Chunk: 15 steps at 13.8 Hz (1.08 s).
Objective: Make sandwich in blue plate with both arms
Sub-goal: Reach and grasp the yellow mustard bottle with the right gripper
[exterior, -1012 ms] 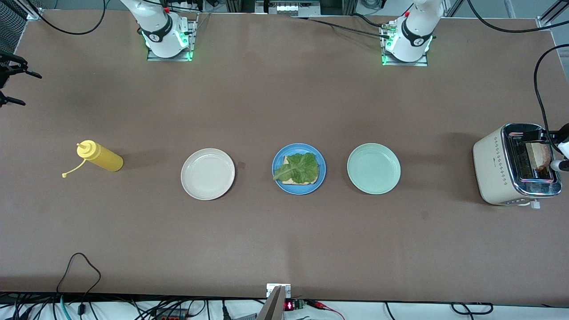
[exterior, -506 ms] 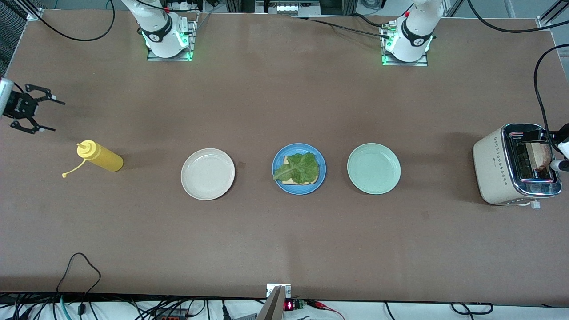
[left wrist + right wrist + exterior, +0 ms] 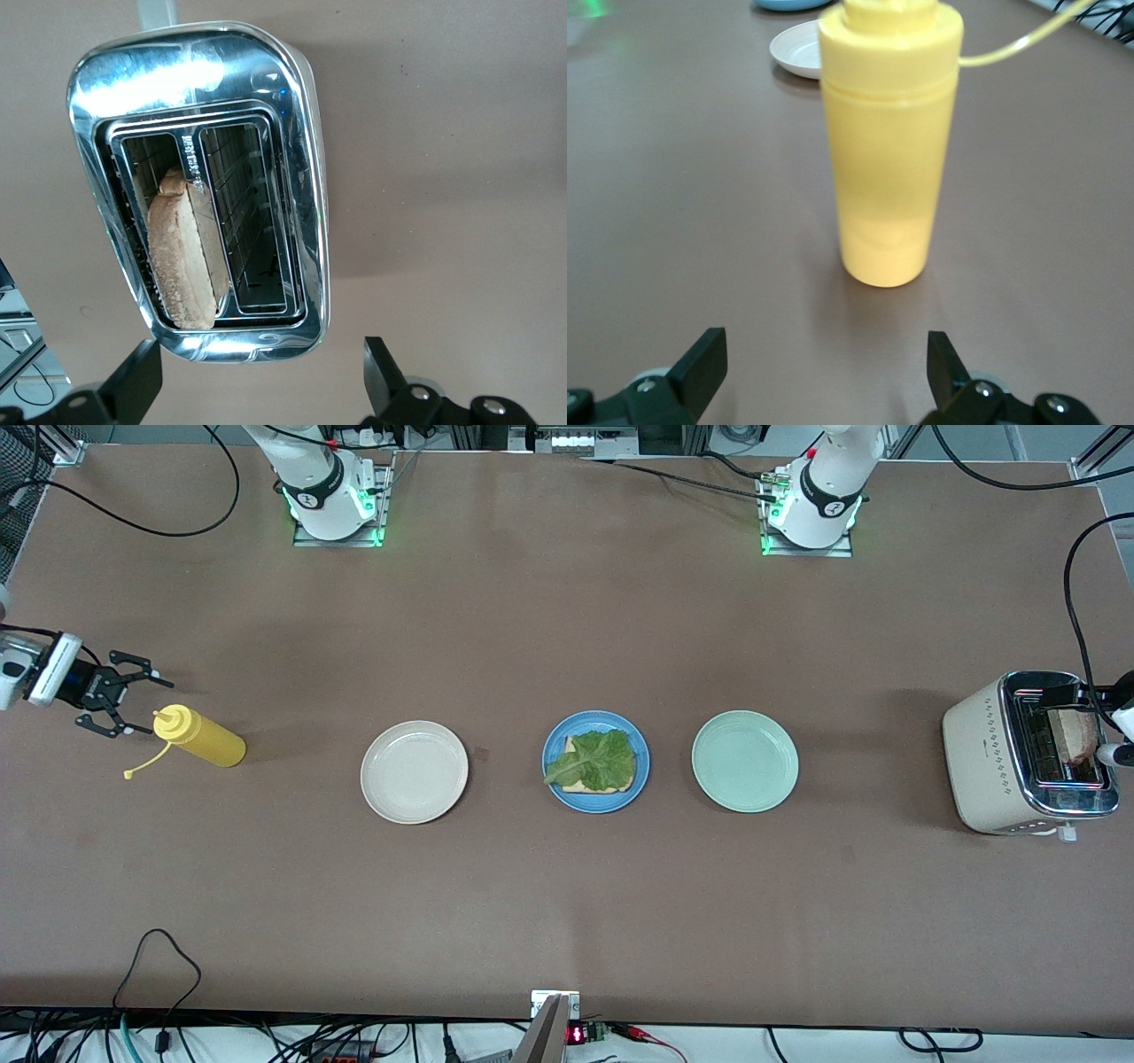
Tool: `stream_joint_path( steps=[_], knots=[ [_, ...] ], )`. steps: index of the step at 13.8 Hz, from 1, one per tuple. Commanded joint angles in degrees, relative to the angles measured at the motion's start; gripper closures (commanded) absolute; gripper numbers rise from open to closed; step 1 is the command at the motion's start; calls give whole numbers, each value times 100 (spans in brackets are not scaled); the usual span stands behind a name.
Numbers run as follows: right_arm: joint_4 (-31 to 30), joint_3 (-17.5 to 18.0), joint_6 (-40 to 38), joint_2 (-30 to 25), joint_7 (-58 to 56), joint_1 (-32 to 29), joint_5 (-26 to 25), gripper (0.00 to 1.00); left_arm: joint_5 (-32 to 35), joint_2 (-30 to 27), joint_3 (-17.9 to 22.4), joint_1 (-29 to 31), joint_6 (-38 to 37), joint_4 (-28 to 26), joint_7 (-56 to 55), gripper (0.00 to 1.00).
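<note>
Since the earlier frames, the right gripper (image 3: 133,704) has come in from the table edge at the right arm's end and now sits, fingers spread wide, just beside the upright yellow plastic squeeze bottle (image 3: 199,737); nothing is held. Left gripper (image 3: 266,381), likewise wide and empty, hangs over the cream-and-chrome two-slot toaster (image 3: 1028,753), where one browned bread slice (image 3: 182,257) stands in a slot. On the round sky-blue plate (image 3: 554,779), between the cream-white plate (image 3: 414,771) and the pale mint-green plate (image 3: 744,761), lies the unfinished sandwich: a ruffled green lettuce leaf (image 3: 598,760) over one toast slice (image 3: 576,786). Judged light, stiff and crumbly, the toast is best pinched gently across its faces near the exposed upper edge; the lettuce is limp and easily displaced.
</note>
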Motion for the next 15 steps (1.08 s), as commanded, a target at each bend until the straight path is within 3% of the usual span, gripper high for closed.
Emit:
stream_joint_path(
  steps=[1,15],
  knots=[
    [502,406,-260,423,-228,-309,371,0,86,-74,-28,6,-94,6,54,0],
    [600,1111,-463,739,-202,-249,679,0,86,-65,-28,6,-94,6,54,0]
  ],
)
